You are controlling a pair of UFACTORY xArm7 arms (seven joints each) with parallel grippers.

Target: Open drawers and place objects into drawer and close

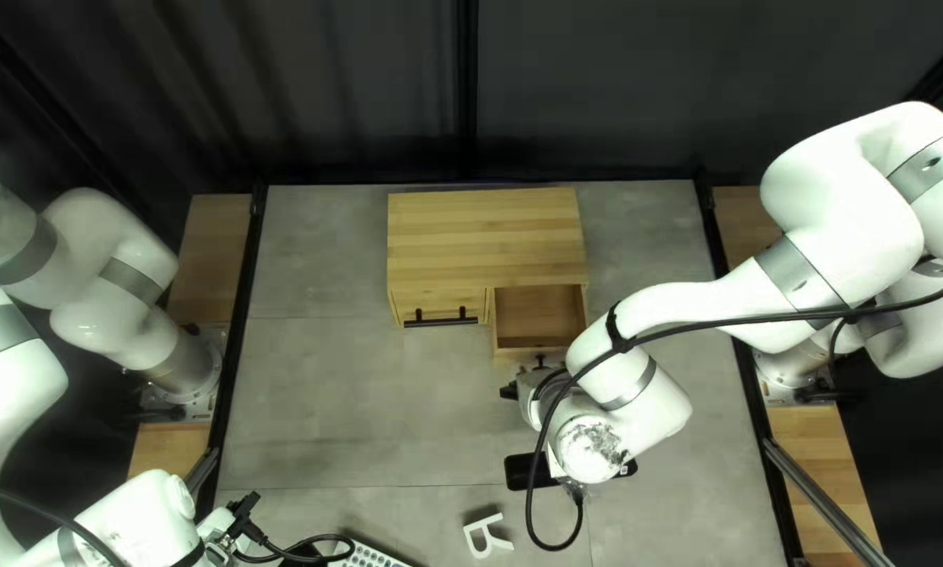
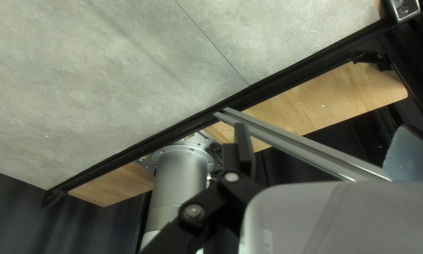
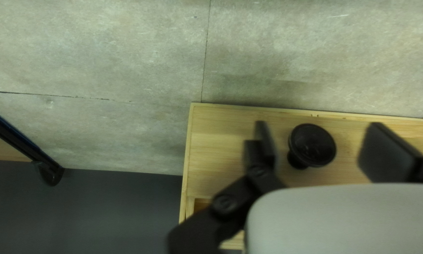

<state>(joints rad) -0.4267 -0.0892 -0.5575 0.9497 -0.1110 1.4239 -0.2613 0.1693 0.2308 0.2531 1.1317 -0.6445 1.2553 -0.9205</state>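
In the top left view my right gripper (image 1: 526, 382) is at the front of the pulled-out right drawer (image 1: 537, 313) of the wooden cabinet (image 1: 485, 236), partly hidden by its arm. The left drawer (image 1: 442, 306), with a black bar handle, is closed. In the right wrist view a round black knob (image 3: 312, 145) on a wooden front (image 3: 221, 141) sits between the parted fingers of my right gripper (image 3: 320, 141). My left gripper (image 1: 242, 511) is low at the left of the top left view; in its wrist view the left gripper (image 2: 322, 139) stands open, holding nothing visible.
A white letter R (image 1: 486, 534) lies on the table near its front edge. Under my right arm a long black object (image 1: 518, 473) shows partly. Beside my left gripper, a white dotted item (image 1: 372, 555) is cut off at the near edge. Loose cables hang from both arms.
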